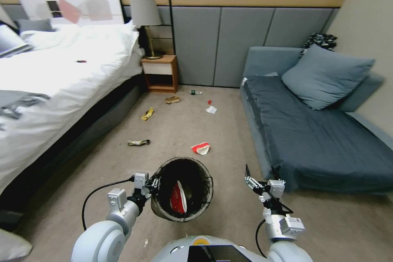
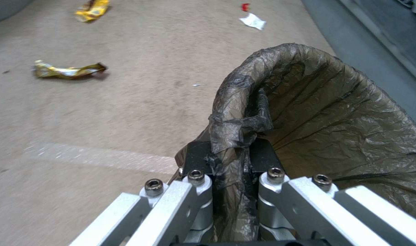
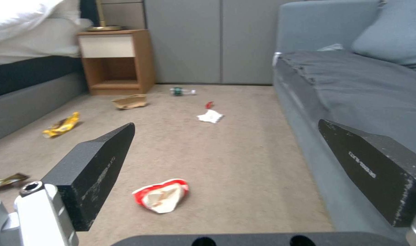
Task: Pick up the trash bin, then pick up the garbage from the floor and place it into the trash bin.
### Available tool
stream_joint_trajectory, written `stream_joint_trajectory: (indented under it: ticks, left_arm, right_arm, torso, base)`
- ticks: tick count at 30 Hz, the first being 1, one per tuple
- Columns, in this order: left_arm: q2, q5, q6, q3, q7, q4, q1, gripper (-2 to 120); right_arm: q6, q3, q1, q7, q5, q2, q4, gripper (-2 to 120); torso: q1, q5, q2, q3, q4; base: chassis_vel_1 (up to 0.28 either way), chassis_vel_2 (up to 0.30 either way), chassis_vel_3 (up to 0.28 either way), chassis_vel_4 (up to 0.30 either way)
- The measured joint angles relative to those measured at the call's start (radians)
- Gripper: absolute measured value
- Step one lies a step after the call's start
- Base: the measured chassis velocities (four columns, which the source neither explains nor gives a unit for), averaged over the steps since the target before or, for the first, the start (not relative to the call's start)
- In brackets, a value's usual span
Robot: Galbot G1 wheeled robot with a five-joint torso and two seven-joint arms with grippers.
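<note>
Holding one trash bin (image 1: 182, 190), left gripper (image 2: 230, 160).

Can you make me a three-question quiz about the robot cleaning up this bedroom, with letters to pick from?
1. Where is the trash bin?
A. on the bed
B. held up by the left gripper
C. on the sofa

2. What colour is the crumpled wrapper nearest the right gripper?
A. red and white
B. blue
C. purple

3. How is the right gripper?
A. open and empty
B. shut on a bottle
C. shut on paper

Answers: B, its fingers clamp the bin's bagged rim. A, red edge, white inside. A, jaws stand wide apart, with floor between them.
</note>
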Motion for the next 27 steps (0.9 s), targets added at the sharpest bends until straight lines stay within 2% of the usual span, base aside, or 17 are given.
stream_joint_trajectory:
  ticks: [11, 17, 27]
  left_arm:
    - [-0.003, 0.006, -0.019, 0.004, 0.000, -0.001, 0.003, 7]
    - [-0.005, 0.013, -0.026, 0.004, 0.000, -0.002, 0.005, 7]
    - [-0.004, 0.032, -0.030, 0.002, 0.000, -0.014, 0.013, 7]
  right_arm:
    - [-0.018, -0.001, -0.001, 0.033, 0.002, 0.004, 0.007, 100]
    - [-0.033, -0.007, 0.017, 0.105, 0.004, 0.004, 0.006, 100]
    - [-0.055, -0.005, 0.011, 0.108, 0.002, 0.005, 0.013, 100]
  torso:
    - [0.000, 0.0000, 0.000, 0.000, 0.0003]
    - [0.000, 0.0001, 0.000, 0.000, -0.0001]
    - [0.000, 0.0000, 0.000, 0.000, 0.0000]
  base:
    - [0.054, 0.055, 0.053, 0.047]
    - [0.000, 0.000, 0.000, 0.000]
    - [0.000, 0.000, 0.000, 0.000]
